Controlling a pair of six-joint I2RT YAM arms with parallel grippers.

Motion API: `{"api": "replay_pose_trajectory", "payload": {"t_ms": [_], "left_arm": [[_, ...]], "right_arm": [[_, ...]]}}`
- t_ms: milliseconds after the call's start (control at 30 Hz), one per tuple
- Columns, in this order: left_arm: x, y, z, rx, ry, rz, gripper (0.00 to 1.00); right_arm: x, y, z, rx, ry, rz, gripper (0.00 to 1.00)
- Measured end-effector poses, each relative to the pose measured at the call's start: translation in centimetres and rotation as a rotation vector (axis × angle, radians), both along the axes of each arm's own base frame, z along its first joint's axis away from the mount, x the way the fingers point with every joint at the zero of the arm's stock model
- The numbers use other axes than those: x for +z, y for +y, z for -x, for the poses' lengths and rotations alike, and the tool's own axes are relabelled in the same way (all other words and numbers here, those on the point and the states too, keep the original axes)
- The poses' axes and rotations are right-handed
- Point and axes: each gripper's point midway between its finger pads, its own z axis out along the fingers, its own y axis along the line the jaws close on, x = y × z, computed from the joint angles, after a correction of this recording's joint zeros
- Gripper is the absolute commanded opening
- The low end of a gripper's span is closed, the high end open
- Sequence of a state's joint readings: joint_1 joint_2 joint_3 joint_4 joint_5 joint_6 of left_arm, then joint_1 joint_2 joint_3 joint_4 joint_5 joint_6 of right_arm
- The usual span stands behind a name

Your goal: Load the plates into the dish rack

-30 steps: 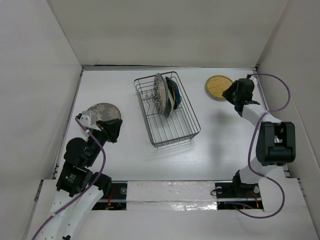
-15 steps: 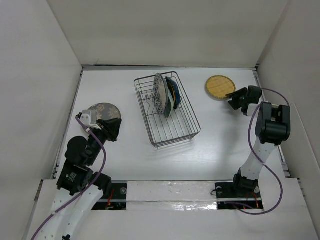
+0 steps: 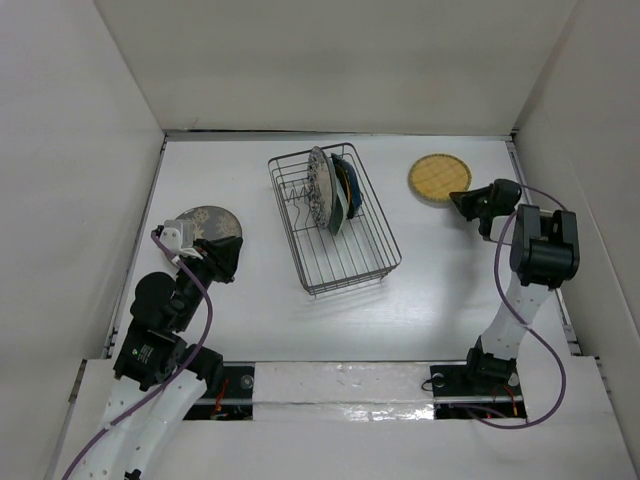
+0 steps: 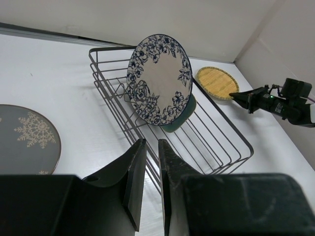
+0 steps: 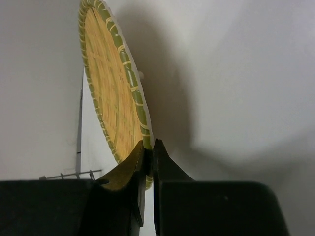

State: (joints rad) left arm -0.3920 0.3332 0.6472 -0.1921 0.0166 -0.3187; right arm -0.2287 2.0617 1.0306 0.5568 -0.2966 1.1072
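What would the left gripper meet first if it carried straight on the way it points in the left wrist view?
Probably the near wire rim of the dish rack. The left gripper, jaws almost shut and empty, aims at it across bare table. The floral plate stands deeper inside. Depth is uncertain.

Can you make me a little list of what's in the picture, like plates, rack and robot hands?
rack: dish rack in the middle of the table, holding upright plates
front plate in rack: blue floral plate, standing on edge
plate on left: grey snowflake plate, flat on the table
plate on right: yellow woven plate, flat on the table
left hand: nearly closed, holding nothing, beside the grey snowflake plate
right hand: at the rim of the yellow woven plate, fingers close together
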Motion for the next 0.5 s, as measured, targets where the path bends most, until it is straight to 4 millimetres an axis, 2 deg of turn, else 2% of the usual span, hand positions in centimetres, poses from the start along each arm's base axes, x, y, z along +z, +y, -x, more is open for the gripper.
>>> {"api": "replay_pose_trajectory", "payload": {"t_ms": [67, 133, 167, 233, 267, 333, 367, 400, 467, 500], "left_arm": [[0.0, 0.0, 0.0, 0.000, -0.001, 0.000, 0.14], [0.1, 0.0, 0.1, 0.000, -0.003, 0.001, 0.14], [0.1, 0.0, 0.1, 0.000, -0.004, 0.002, 0.14], [0.2, 0.1, 0.2, -0.001, -0.009, 0.004, 0.14], [0.3, 0.1, 0.2, -0.001, -0.013, 0.005, 0.14], [0.5, 0.1, 0.4, -0.002, -0.023, 0.010, 0.14], [0.7, 0.2, 0.5, -0.002, -0.029, 0.012, 0.14], [0.8, 0.2, 0.6, -0.005, -0.034, 0.014, 0.15], [1.0, 0.3, 0.8, -0.004, -0.044, 0.018, 0.15], [1.1, 0.4, 0.9, -0.004, -0.048, 0.019, 0.15]], "right_arm": [[1.4, 0.1, 1.5, -0.007, -0.004, 0.030, 0.00], [4.0, 0.3, 3.0, -0.022, -0.011, 0.105, 0.00], [6.2, 0.6, 3.6, -0.025, -0.037, 0.162, 0.00], [12.1, 2.3, 4.4, -0.024, -0.130, 0.288, 0.00], [15.6, 3.7, 5.0, -0.017, -0.195, 0.354, 0.00], [23.2, 8.1, 6.4, 0.017, -0.348, 0.465, 0.00], [24.9, 9.4, 6.8, 0.034, -0.386, 0.479, 0.00], [29.9, 12.9, 8.3, 0.068, -0.487, 0.535, 0.00], [36.2, 18.1, 10.6, 0.133, -0.612, 0.576, 0.00], [38.6, 20.4, 11.7, 0.160, -0.657, 0.595, 0.00]]}}
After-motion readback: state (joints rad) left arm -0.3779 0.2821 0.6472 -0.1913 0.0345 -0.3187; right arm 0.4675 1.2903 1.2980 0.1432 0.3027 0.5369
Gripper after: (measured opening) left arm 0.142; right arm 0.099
